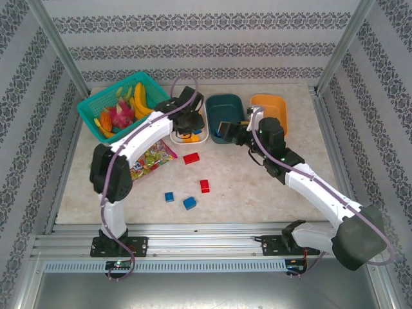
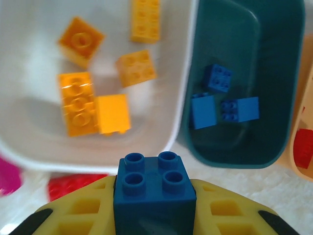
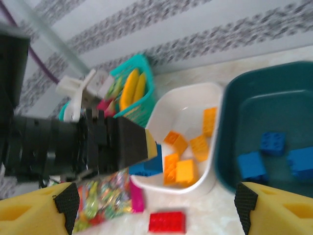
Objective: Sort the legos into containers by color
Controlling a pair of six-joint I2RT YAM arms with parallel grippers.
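Open surface is seen toward the near edge, beyond loose red bricks and loose blue bricks; a dark blue brick is clamped in the left gripper at the white tub's near rim; orange-yellow bricks are held in that tub, three blue bricks in the teal tub; the right gripper is spread wide.

Glossy plastic legos, speckled stone-look table

Beige table with tubs, fruit basket, candy bag, loose bricks
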